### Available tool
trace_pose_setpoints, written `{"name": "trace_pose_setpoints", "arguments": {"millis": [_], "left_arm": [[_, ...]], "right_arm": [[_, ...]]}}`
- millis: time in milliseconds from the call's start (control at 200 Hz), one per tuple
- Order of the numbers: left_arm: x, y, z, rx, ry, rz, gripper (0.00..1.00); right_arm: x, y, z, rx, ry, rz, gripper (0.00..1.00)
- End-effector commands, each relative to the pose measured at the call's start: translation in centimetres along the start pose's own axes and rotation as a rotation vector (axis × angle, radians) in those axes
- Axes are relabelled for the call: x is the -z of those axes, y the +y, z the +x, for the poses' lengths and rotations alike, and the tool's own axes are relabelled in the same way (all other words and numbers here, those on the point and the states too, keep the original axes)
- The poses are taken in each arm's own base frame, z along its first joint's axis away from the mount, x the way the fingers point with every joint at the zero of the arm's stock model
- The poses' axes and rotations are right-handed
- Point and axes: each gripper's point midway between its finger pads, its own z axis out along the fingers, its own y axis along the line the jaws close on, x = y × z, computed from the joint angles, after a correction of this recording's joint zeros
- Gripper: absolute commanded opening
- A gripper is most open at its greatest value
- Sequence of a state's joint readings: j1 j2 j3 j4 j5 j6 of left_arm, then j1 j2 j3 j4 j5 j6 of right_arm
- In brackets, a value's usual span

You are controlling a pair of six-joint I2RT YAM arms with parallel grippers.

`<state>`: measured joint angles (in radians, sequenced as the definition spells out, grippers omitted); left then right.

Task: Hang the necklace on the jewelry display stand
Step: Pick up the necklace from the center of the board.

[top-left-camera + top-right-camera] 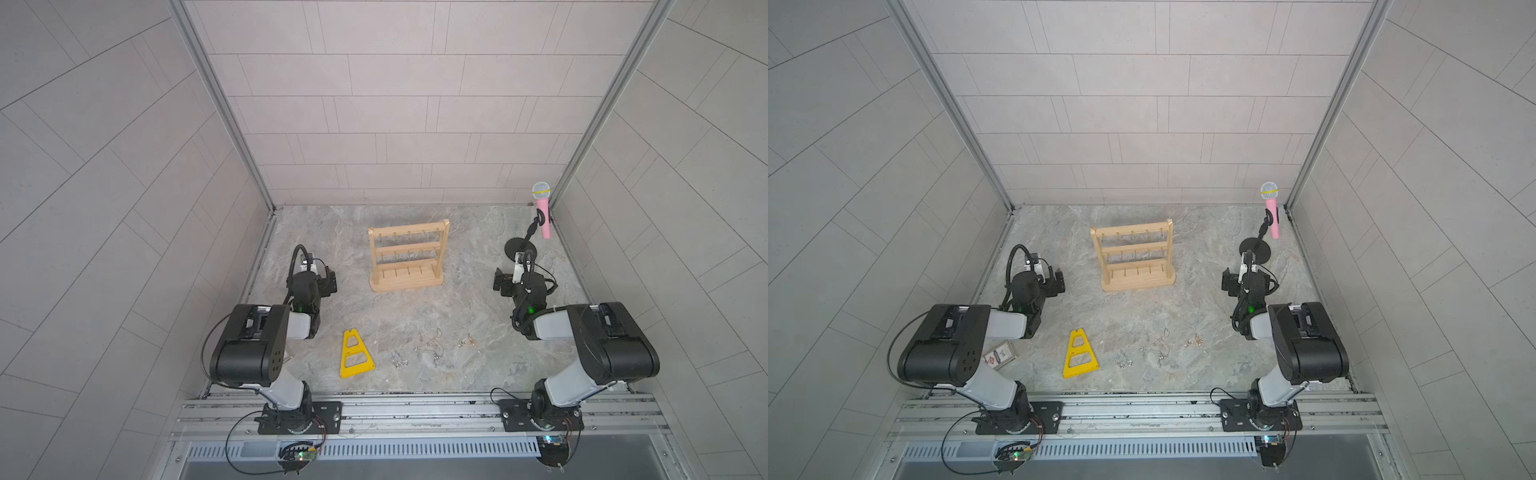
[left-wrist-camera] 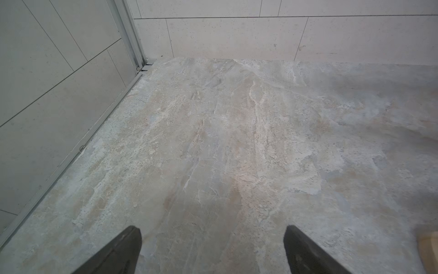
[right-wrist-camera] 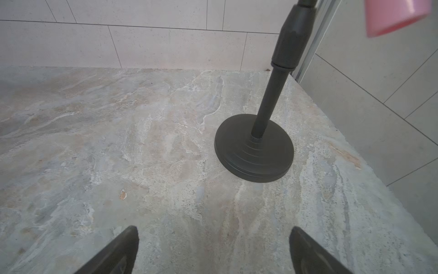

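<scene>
We see one jewelry display stand [image 1: 405, 259] upright on the marbled table [image 1: 415, 307], set toward the back wall between the two pincers and apart from both. The left gripper [image 1: 330, 280] hangs to its left and the right gripper [image 1: 498, 283] to its right. In each wrist view the dark fingertips [image 2: 132, 239] [image 3: 129, 239] are spread wide with only bare table between them, so both hold nothing.

The stand's long axis runs across the table, with its right end turned slightly away from the arm bases. Its hooked face looks toward those bases. We count two uprights and three bars, but the hooks are too small to count surely.

One necklace [image 1: 430, 347], a thin chain in a loose sprawl with no clear axis, lies at the front, well apart from the stand and both grippers. Two smaller jewelry pieces flank it, one to its left [image 1: 399, 360] and one to its right [image 1: 465, 341]. There is also one flat yellow triangular frame [image 1: 355, 353] and one pink microphone [image 1: 542, 210] on one black round-based stand [image 3: 254, 148].
</scene>
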<state>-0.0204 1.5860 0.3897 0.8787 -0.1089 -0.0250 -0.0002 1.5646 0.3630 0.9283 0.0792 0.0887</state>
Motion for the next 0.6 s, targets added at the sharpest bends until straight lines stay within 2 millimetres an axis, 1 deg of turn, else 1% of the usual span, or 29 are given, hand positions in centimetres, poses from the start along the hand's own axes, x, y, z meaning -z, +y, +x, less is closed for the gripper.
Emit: {"name": "trace_pose_setpoints", "arguments": {"millis": [0,595], "left_arm": [[0.02,-0.47,-1.36,-0.023,-0.043,0.016,1.0],[-0.14,-0.41,-1.34,-0.015,-0.038,0.02,1.0]], "right_arm": [[-0.18,0.1,-0.52,0.013,-0.011,-0.001,1.0],[-0.18,0.16,-0.54,0.014,-0.012,-0.002,1.0]]}}
